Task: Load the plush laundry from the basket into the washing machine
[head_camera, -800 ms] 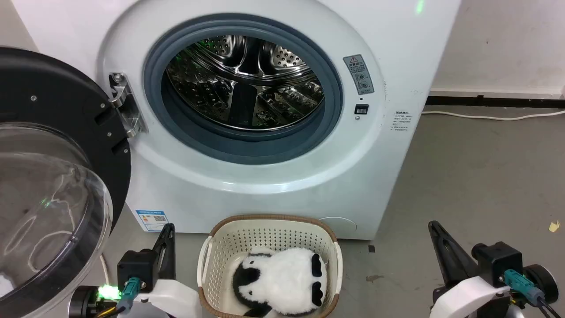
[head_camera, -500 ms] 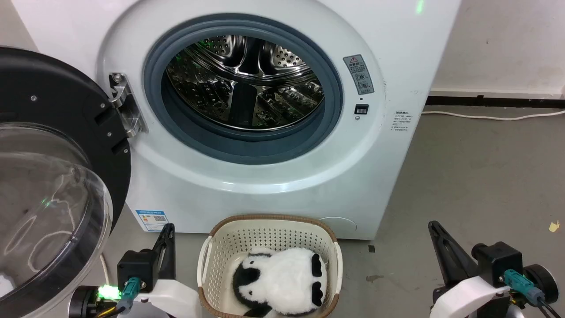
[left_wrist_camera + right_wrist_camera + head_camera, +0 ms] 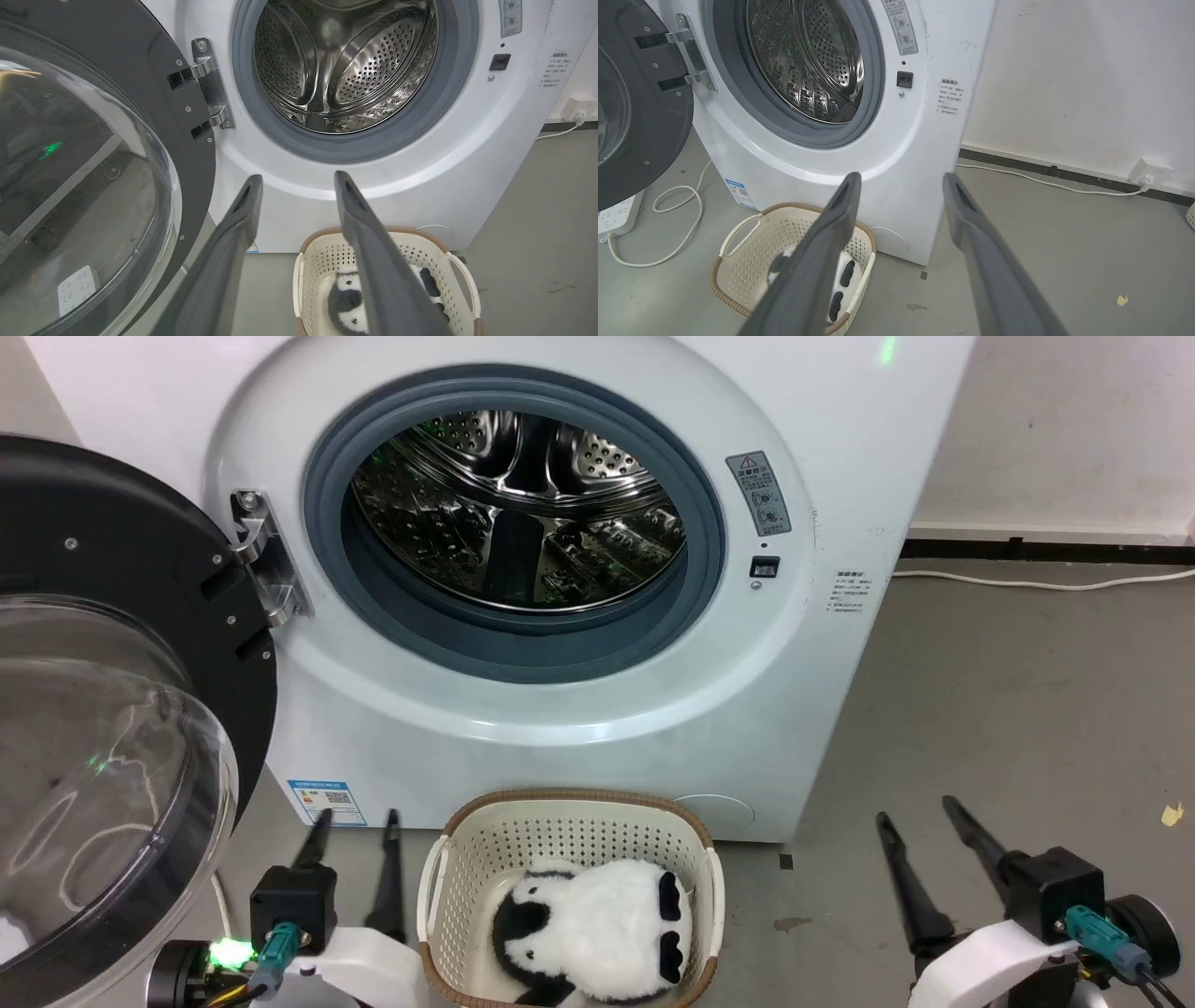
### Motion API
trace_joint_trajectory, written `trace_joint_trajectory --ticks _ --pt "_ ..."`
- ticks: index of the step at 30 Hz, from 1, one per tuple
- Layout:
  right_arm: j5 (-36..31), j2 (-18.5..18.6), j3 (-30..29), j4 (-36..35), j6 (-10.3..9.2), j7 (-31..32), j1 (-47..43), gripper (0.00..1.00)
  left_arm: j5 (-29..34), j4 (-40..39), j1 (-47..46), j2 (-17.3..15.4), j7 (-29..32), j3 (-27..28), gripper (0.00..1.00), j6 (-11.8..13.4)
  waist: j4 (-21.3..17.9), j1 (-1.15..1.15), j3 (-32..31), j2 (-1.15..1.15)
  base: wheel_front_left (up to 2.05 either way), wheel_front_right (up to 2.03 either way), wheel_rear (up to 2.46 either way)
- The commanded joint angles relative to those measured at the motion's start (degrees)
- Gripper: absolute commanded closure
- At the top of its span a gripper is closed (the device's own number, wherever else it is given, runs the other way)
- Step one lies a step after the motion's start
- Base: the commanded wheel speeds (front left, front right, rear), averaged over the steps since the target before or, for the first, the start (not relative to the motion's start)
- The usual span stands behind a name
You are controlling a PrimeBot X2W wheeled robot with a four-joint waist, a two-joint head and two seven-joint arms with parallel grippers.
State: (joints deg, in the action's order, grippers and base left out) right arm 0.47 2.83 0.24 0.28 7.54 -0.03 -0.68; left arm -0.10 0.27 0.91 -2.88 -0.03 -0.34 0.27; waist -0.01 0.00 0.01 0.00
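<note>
The plush panda (image 3: 597,929) lies in the cream basket (image 3: 569,807) on the floor before the white washing machine (image 3: 579,728). Its steel drum (image 3: 518,513) is bare and its clear domed door (image 3: 103,728) hangs wide to the left. My left gripper (image 3: 357,817) stands open just left of the basket, above the floor, holding nothing. Well to the right of the basket, my right gripper (image 3: 918,807) is open and holds nothing. In the left wrist view the panda (image 3: 345,303) shows behind my fingers (image 3: 359,224); in the right wrist view the basket (image 3: 752,247) sits lower left.
A white cable (image 3: 1036,583) runs along the wall base at right. A power strip (image 3: 614,217) and looped cord (image 3: 677,224) lie on the floor under the door. A wall socket (image 3: 1150,169) sits at right. Grey floor (image 3: 1027,709) stretches right of the machine.
Both grippers have gone from shut to open, their fingers now spread apart. The panda, basket and machine have not moved.
</note>
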Motion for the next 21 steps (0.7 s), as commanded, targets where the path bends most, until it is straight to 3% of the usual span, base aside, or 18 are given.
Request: trace_joint_trajectory --ticks 1,21 --pt "0.38 0.00 -0.02 0.12 0.00 -0.29 0.02 0.00 0.00 0.03 -0.02 0.00 -0.33 -0.17 0.00 0.14 -0.03 0.00 0.02 0.00 0.00 0.00 0.00" --pt "2.10 0.01 -1.43 1.07 -0.01 -2.71 2.04 0.00 0.11 1.61 -2.10 -0.58 -2.72 -2.56 0.00 0.53 -1.90 0.00 4.64 0.00 0.00 0.00 0.00"
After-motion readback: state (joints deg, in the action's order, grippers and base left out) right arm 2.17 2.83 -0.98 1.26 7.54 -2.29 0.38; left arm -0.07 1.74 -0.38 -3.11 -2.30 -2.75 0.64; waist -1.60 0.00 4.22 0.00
